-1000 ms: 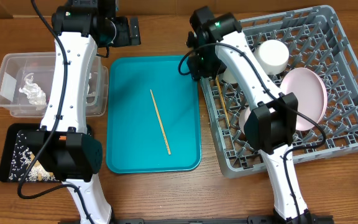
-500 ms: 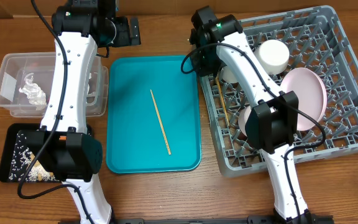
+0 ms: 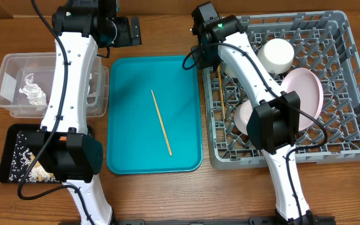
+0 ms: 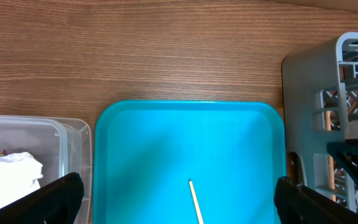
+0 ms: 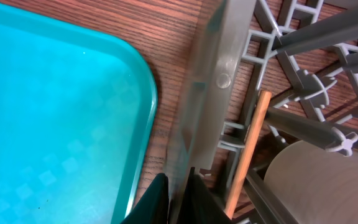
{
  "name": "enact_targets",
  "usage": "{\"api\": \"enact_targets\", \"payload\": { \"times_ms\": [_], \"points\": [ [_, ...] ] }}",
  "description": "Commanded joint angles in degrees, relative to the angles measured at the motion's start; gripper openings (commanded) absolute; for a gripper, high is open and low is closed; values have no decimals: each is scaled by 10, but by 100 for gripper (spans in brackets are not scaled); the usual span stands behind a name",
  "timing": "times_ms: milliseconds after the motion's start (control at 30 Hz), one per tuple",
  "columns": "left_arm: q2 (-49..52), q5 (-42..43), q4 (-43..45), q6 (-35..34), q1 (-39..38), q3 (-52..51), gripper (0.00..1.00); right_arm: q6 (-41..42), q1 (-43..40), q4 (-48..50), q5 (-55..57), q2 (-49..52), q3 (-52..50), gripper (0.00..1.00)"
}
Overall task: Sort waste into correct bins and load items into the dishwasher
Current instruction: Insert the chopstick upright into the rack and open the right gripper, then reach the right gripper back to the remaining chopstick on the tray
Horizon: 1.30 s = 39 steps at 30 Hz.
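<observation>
Overhead, tissue [image 3: 33, 90] lies in the tub [image 3: 5, 65], one chopstick [image 3: 161, 122] lies on the teal tray [image 3: 130, 94], and the left gripper [image 4: 178, 186] is spread empty, while only the right wrist view shows the right gripper [image 5: 180, 193] pinching the rack [image 3: 349, 69] wall beside a second chopstick [image 5: 248, 146].

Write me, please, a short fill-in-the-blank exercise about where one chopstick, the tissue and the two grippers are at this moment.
1. One chopstick lies on the ___ tray.
2. The right gripper is shut on the wall of the ___ rack.
3. The left gripper is ___ and holds nothing.
4. The crumpled tissue lies in the ___ plastic tub.

Missing words: teal; grey; open; clear.
</observation>
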Motion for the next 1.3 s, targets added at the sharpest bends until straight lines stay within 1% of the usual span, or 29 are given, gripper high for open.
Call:
{"api": "enact_targets", "payload": {
  "times_ms": [0,267,300,367,433,633,800,833,867,967,1033,1100,1267],
  "points": [
    [-5,-3,0,-4,-4,-2,100,-2,2,15,-7,-15,3,11],
    [-5,-3,0,-4,-4,-2,100,-2,1,30,10,-15,3,15],
    [-5,-3,0,-4,-4,-2,100,-2,1,30,10,-15,3,20],
    [-5,-3,0,-4,-4,-2,100,-2,0,28,10,-15,4,41],
    [-5,-3,0,-4,-4,-2,100,-2,0,25,10,-15,7,57],
    [-5,-3,0,-4,-4,-3,100,-2,0,17,-16,-38,20,61],
    [-5,-3,0,-4,-4,-2,100,-2,4,10,-70,-82,25,75],
    [-5,-3,0,-4,-4,-2,100,-2,4,7,-90,-90,25,79],
    [-5,-3,0,-4,-4,-2,100,-2,4,-2,-129,-102,25,100],
    [-5,-3,0,-4,-4,-2,100,-3,4,-13,-203,-110,25,100],
    [-5,-3,0,-4,-4,-3,100,-5,4,-16,-222,-110,25,100],
    [-5,-3,0,-4,-4,-2,100,-4,7,-24,-224,-110,25,94],
    [-5,-3,0,-4,-4,-3,100,-4,26,-44,-205,-107,22,68]
  ]
}}
